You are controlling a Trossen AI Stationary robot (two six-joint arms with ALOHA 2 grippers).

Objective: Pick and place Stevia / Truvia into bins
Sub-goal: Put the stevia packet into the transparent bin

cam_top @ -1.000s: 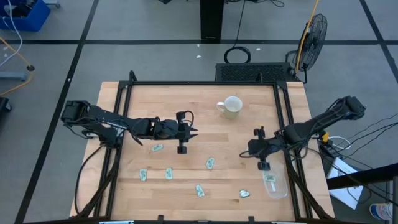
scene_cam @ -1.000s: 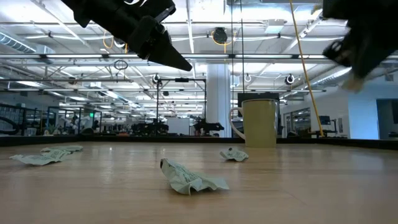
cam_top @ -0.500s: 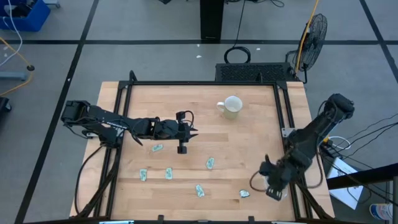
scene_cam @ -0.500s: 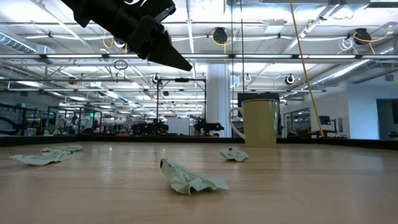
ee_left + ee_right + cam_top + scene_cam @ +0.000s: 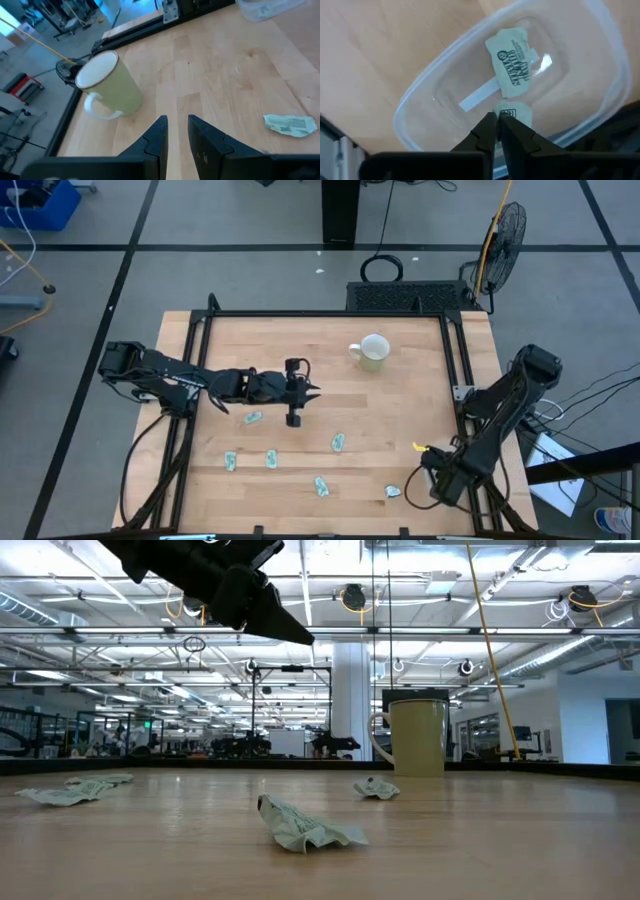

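Note:
Several pale green and white sachets lie flat on the wooden table, among them one (image 5: pixel 338 442) near the middle and one (image 5: pixel 393 491) at the near right. The clear tub (image 5: pixel 435 100) sits at the near right corner under my right arm and holds a sachet (image 5: pixel 512 67). My right gripper (image 5: pixel 497 117) is over the tub, shut on another sachet (image 5: pixel 517 112). My left gripper (image 5: pixel 300 390) hovers above the table's middle left, slightly open and empty; it also shows in the low view (image 5: pixel 270 620). My right gripper holds a sachet by an end (image 5: pixel 506 111) just at its fingertips, coming from above and pointing down into the tub. The fingers hide the place of contact. The sachet's free part shows past the fingertips, inside the tub's outline.
A pale green mug (image 5: pixel 373 352) stands upright at the far middle of the table; it also shows in the low view (image 5: pixel 418 738) and the left wrist view (image 5: pixel 107 85). A black rail frame (image 5: pixel 460 380) runs round the table's edges. Bare wood lies between mug and sachets.
My right gripper has gone from the table's right middle toward the near edge and the right corner, stopping over the tub. It has left the low view. The sachets on the table have stayed where they were.

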